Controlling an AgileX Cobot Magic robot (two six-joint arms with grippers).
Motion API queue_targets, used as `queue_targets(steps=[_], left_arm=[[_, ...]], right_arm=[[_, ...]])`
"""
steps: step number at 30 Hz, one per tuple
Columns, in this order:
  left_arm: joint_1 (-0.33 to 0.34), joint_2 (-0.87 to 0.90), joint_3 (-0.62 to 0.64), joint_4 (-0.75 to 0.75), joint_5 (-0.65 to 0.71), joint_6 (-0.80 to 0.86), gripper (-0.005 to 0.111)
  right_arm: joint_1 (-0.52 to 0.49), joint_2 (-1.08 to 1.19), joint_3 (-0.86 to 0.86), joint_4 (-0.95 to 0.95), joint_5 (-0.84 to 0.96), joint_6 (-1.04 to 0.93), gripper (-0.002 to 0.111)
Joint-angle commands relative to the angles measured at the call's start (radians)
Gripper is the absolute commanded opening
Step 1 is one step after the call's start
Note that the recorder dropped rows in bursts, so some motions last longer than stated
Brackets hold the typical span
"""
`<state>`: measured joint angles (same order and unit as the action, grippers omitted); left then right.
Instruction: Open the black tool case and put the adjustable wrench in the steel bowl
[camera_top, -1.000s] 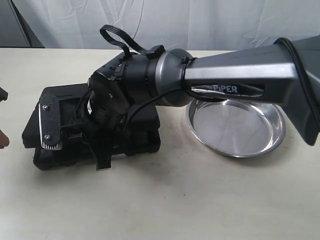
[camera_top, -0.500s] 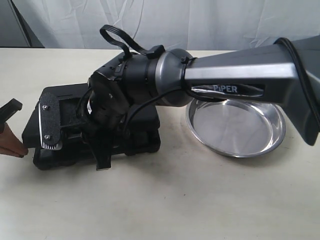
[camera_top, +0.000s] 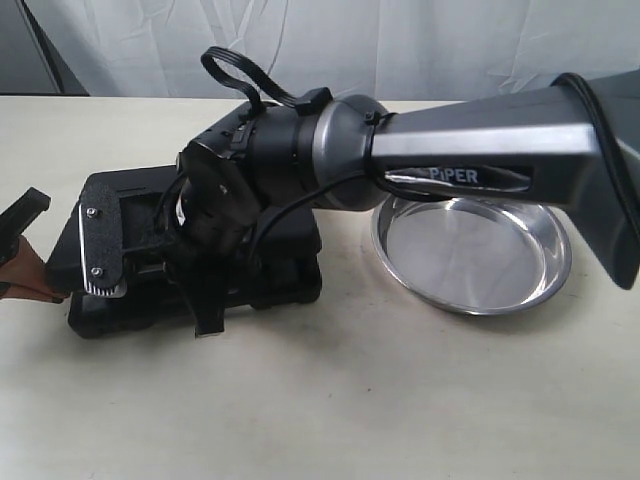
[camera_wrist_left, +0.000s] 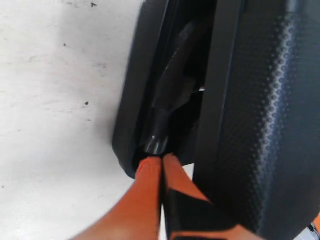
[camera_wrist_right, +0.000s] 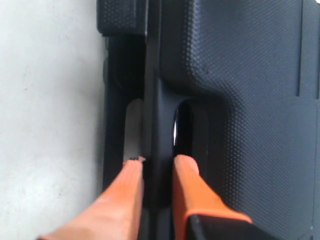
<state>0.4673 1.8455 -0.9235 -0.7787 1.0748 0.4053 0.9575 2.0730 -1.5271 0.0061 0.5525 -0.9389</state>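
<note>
The black tool case (camera_top: 295, 275) lies left of the middle of the table, with the steel bowl (camera_top: 470, 255) empty to its right. My right gripper (camera_top: 207, 318) reaches across to the case's front edge. In the right wrist view the right gripper (camera_wrist_right: 159, 162) is shut on the handle bar of the case (camera_wrist_right: 240, 75). My left gripper (camera_top: 45, 295) is at the case's left end. Its fingers (camera_wrist_left: 150, 172) are shut together, tips at a narrow gap between lid and base of the case (camera_wrist_left: 260, 100). The adjustable wrench is hidden.
The right arm (camera_top: 470, 150) stretches low over the bowl's far rim and over most of the case. A white cloth backdrop (camera_top: 400, 40) hangs behind the table. Pale tabletop (camera_top: 350, 400) spreads in front of the case and bowl.
My left gripper has come in from the left edge and now reaches the case's left end. The right gripper and the case's front edge have hardly moved.
</note>
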Motion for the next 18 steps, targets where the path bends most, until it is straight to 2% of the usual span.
queue_targets(steps=[1,14,16,18], left_arm=[[0.001,-0.003,0.001,-0.056,0.015,0.018,0.0],[0.001,-0.003,0.001,-0.065,0.019,0.03,0.0],[0.001,-0.003,0.001,-0.075,0.019,0.043,0.0],[0.001,-0.003,0.001,-0.087,0.023,0.051,0.0]], right_arm=[[-0.001,-0.017,-0.005,-0.006,-0.042,-0.002,-0.001],[-0.001,-0.017,-0.005,-0.006,-0.056,0.023,-0.001],[-0.001,-0.019,-0.005,-0.006,-0.056,0.025,0.006],[-0.001,-0.021,-0.005,-0.006,-0.056,0.027,0.021]])
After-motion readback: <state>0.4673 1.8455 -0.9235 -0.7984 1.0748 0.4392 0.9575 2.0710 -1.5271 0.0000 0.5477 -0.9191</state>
